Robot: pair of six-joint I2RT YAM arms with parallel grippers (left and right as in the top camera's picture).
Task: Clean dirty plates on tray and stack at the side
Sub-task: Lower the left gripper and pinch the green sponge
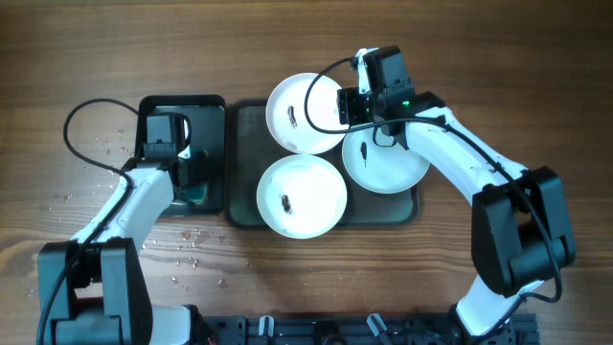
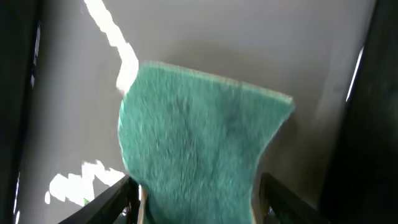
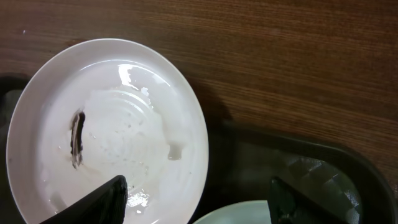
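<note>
Three white plates lie on the dark tray: one at the back, one at the front, one at the right. Each shows a small dark smear. My right gripper hangs open over the back plate's right rim. In the right wrist view one fingertip is above the wet plate with its smear, the other above the tray. My left gripper is closing on a green sponge over the black glossy tray.
Water drops speckle the wooden table in front of the black glossy tray. The right plate's rim shows at the bottom of the right wrist view. Bare wood lies behind the tray. Both arm bases stand at the near edge.
</note>
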